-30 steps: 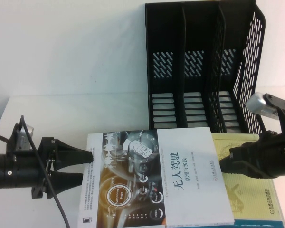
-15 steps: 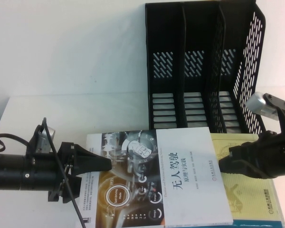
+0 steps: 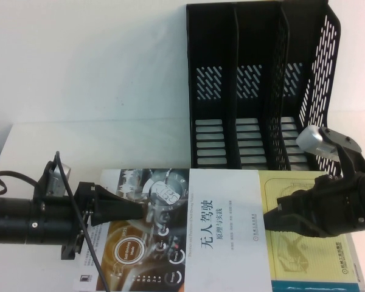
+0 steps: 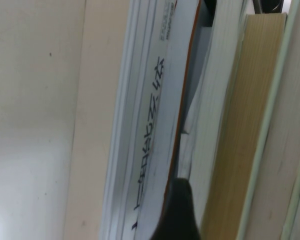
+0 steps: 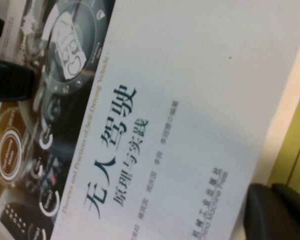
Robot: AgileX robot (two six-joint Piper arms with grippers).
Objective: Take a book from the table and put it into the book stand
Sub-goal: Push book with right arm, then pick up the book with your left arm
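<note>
Here left gripper (image 3: 147, 210) jaws spread over the left edge of the book (image 3: 194, 234) lying on other books, right gripper (image 3: 269, 220) at its right edge, state unclear, book stand (image 3: 255, 85) behind.

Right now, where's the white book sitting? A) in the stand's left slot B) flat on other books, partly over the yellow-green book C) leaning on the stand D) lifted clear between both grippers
B: the book lies flat on other books, its right edge overlapping the yellow-green book; the book stand slots hold no book.
</note>
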